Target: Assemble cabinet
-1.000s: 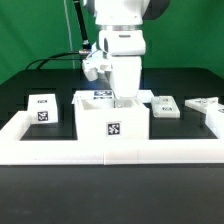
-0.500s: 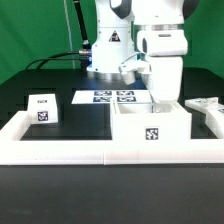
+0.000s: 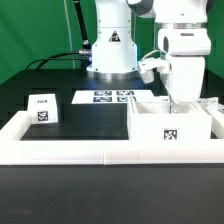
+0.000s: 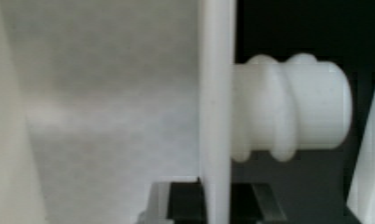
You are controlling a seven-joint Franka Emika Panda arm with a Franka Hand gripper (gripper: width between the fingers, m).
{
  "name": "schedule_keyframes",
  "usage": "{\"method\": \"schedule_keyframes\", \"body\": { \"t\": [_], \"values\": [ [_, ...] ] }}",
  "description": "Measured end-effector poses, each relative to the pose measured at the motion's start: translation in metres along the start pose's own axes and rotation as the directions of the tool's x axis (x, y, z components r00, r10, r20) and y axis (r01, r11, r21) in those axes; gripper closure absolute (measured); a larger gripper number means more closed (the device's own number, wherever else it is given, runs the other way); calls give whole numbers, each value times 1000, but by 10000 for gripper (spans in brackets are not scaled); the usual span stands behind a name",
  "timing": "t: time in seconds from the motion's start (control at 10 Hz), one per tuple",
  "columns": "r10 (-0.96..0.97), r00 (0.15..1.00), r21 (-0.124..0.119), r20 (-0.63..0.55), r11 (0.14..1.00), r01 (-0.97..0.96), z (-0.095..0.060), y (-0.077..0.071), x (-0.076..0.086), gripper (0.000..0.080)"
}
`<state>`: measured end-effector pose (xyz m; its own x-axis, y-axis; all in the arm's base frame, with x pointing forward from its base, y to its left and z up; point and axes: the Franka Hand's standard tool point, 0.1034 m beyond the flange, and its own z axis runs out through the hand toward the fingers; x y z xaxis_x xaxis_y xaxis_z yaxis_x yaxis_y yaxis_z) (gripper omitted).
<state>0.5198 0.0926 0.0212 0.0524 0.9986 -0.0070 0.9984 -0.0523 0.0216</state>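
cabinet [image 3: 170, 128]: on worktop [image 3: 90, 120], off marker board [image 3: 113, 97] toward exterior view's right, long axis across view | pincer [image 3: 179, 99]: we read it directly above, clamped on one cabinet wall

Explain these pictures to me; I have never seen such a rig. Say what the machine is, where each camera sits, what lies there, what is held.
The machine is a robot arm with a two-finger gripper. One camera watches from off the arm; the other rides on the wrist. On the black table, behind a white front rail, lie the marker board, a small tagged panel and the cabinet. The wrist view shows the gripper astride a cabinet wall, apparently clamping it.
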Motion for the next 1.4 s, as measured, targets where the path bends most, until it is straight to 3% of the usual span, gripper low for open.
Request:
{"method": "schedule_keyframes", "body": {
  "t": [0.3,0.7,0.8,1.0,1.1,1.3,1.4],
  "values": [
    [-47,999,7,-4,999,47,1,0,15,765],
    [-48,999,10,-5,999,48,1,-1,15,765],
    [-48,999,10,-5,999,48,1,-1,15,669],
    [-47,999,10,-5,999,47,1,-1,15,384],
    [-47,999,10,-5,999,47,1,-1,15,384],
    [-47,999,10,-5,999,47,1,-1,15,53],
    [-48,999,7,-4,999,48,-2,0,15,16]
  ]
}}
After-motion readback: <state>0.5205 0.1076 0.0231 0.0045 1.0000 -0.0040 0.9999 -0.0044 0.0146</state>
